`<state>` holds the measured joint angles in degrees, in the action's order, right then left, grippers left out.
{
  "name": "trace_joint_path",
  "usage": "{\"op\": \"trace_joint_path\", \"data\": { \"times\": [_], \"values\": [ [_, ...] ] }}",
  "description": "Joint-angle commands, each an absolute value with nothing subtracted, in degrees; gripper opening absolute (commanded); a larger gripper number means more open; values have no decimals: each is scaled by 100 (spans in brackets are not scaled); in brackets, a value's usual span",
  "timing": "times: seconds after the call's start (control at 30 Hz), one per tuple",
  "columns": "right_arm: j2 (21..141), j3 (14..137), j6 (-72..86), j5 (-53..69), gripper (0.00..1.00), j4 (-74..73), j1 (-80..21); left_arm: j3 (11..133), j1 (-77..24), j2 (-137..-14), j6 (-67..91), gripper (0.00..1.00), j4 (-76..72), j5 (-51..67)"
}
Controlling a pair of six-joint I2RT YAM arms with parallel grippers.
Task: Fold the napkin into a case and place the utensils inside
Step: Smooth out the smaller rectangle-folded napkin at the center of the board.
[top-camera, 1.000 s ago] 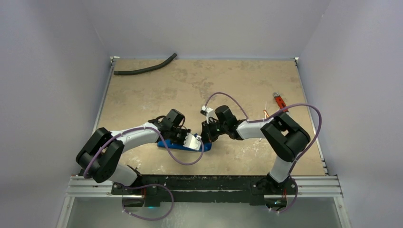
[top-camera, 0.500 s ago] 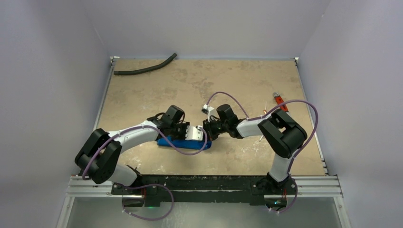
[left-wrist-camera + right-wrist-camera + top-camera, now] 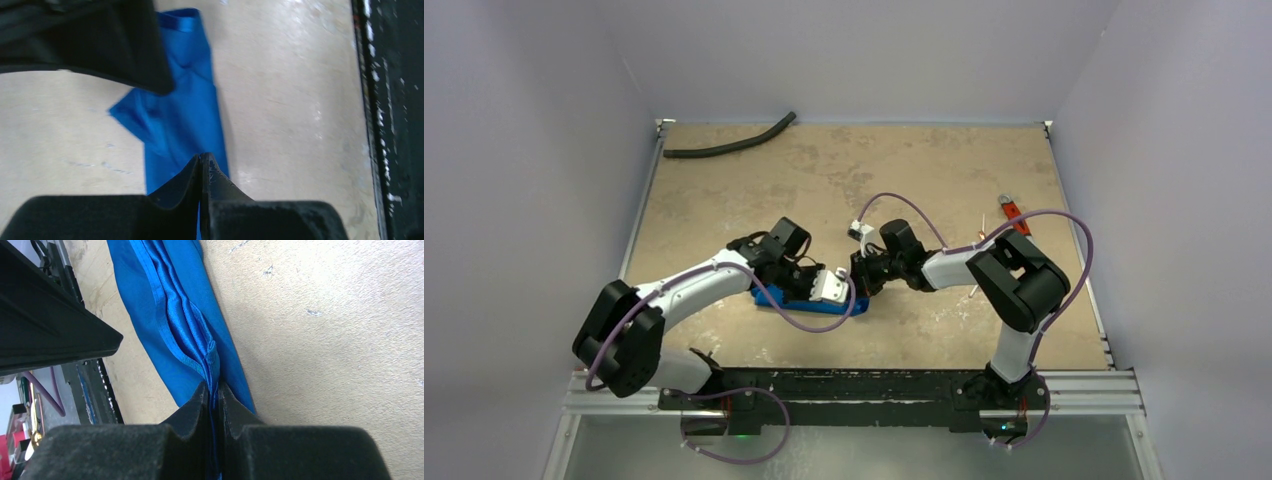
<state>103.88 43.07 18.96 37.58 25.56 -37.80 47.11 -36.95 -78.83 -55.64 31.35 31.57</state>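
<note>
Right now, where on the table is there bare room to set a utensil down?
Widest: the far table between the black hose and the red-handled wrench. Also bare: near-right, between the napkin and the right arm's base. Crowded: the centre, where the left gripper and right gripper meet at the napkin.

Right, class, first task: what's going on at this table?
A blue napkin is being folded on the table. The right gripper pinches the edge of its folds. The left gripper is shut over the cloth; whether it grips any is unclear. The utensils lie off to the right, not yet inside.
</note>
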Motion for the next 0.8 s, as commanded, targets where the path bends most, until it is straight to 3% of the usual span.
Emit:
{"op": "trace_joint_path", "data": {
  "times": [0.0, 0.3, 0.77],
  "values": [
    [10679, 4187, 1569, 3401, 0, 2019, -3742, 4545, -3736, -7976, -6477, 0, 3865, 3522],
    [10709, 4143, 1524, 3462, 0, 2069, -3738, 4325, -3732, -8203, -5931, 0, 2573, 2721],
    [10619, 4207, 1496, 3628, 0, 1934, -3739, 4169, -3720, -8401, -5750, 0, 2282, 2551]
  ]
}}
